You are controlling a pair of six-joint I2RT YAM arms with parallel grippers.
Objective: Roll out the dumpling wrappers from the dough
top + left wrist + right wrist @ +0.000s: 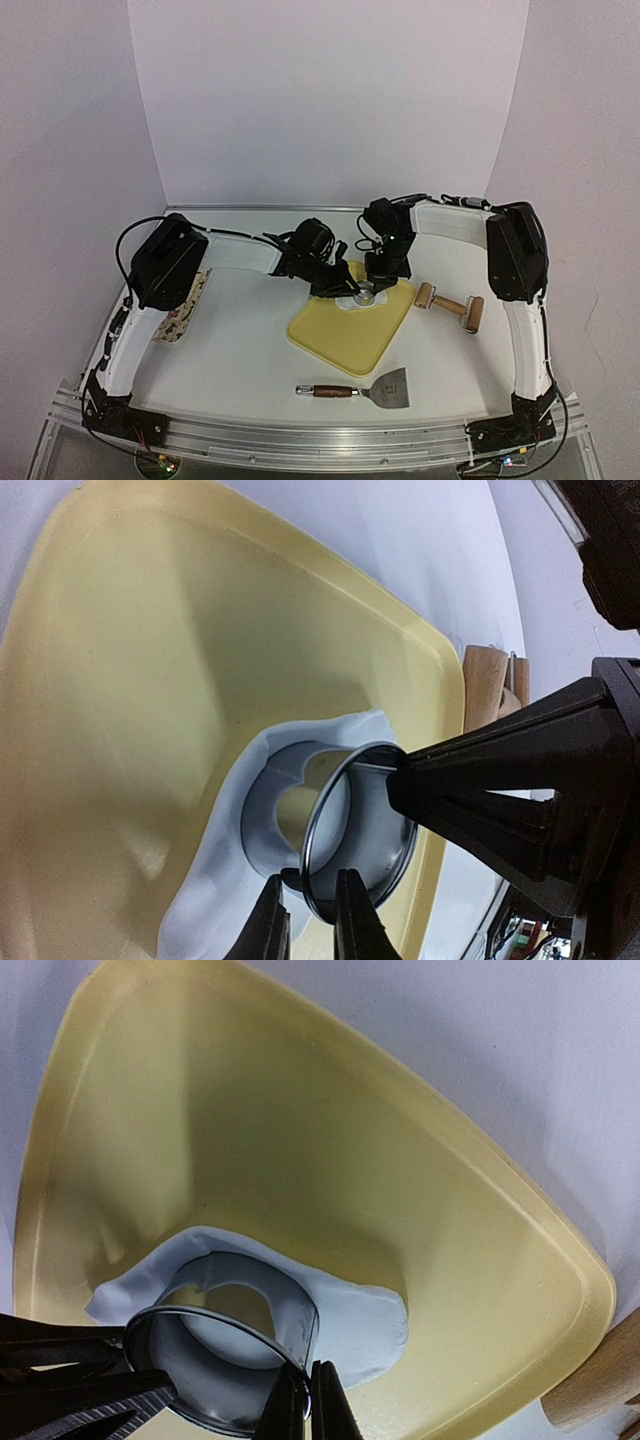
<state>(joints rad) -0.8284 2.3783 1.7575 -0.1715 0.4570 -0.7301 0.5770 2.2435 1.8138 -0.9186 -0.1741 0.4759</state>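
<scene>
My left claw, nearly closed, nips the wall of the metal ring; my right claw, fully closed, pinches its rim too (further round). Just beneath both, the flattened dough lies on the yellow tray.

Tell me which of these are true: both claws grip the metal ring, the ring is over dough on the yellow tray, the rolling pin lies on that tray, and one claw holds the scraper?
1. The left claw and the right claw both pinch the metal ring. True.
2. The metal ring is over white dough on the yellow tray. True.
3. The rolling pin lies on the yellow tray. False: it lies on the table, to the right of the tray.
4. One claw holds the scraper. False: it lies free on the table, at the near side of the tray.
</scene>
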